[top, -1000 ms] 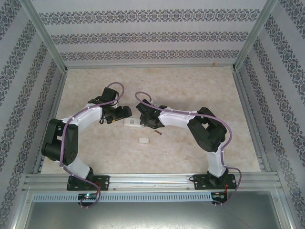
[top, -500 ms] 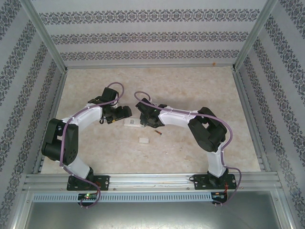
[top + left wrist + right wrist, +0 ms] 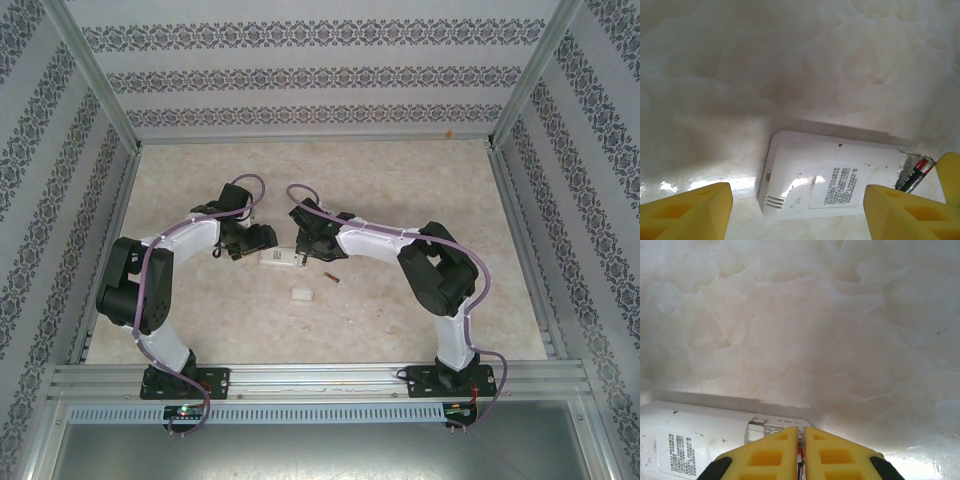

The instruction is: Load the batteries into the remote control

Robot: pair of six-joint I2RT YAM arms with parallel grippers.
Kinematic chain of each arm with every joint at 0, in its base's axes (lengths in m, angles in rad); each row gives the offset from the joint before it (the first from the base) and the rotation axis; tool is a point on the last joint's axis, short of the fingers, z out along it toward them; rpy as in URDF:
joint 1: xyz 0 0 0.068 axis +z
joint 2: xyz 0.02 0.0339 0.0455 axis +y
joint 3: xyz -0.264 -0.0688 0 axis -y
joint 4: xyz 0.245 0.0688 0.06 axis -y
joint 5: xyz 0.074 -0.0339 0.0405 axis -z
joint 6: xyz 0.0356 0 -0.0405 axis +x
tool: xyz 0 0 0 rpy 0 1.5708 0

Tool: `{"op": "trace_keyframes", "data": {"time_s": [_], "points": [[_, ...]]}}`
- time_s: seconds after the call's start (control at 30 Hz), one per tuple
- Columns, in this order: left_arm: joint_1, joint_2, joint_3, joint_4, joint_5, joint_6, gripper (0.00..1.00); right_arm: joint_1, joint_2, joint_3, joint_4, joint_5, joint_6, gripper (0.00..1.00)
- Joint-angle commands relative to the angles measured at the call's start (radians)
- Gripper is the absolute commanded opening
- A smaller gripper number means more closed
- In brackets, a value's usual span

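Observation:
The white remote control [image 3: 278, 258] lies back-up on the table, its label [image 3: 840, 186] facing up and its battery compartment [image 3: 771, 424] open at the right end. My left gripper [image 3: 797, 200] stands open, its yellow fingers [image 3: 685, 210] straddling the remote's body without touching it. My right gripper [image 3: 801, 429] is nearly shut but holds nothing, a battery [image 3: 800, 460] showing as a dark and red sliver between its fingers, right over the compartment. The left wrist view shows that battery [image 3: 912, 176] tilted at the compartment's end. Another battery [image 3: 331, 279] lies loose on the table.
A small white cover piece [image 3: 301, 294] lies on the table in front of the remote. The marble-patterned tabletop [image 3: 400, 190] is bounded by patterned walls and metal rails. Both arms meet over the remote at mid-table.
My right gripper has shifted slightly away from the remote's open end and closed a little further. The left gripper's jaws have narrowed a little. The remote has not moved.

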Motion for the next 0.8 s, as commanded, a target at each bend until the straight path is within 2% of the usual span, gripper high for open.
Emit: {"op": "trace_keyframes", "data": {"time_s": [0.0, 0.43, 0.77], "points": [[0.011, 0.016, 0.010, 0.007, 0.019, 0.019, 0.70, 0.007, 0.003, 0.010, -0.008, -0.012, 0.003, 0.13], [0.010, 0.028, -0.028, 0.054, 0.041, -0.007, 0.69, 0.029, 0.014, 0.001, -0.014, -0.024, -0.005, 0.11], [0.009, 0.045, -0.094, 0.147, 0.090, -0.087, 0.63, 0.049, 0.017, -0.057, -0.029, -0.009, -0.044, 0.09]]}}
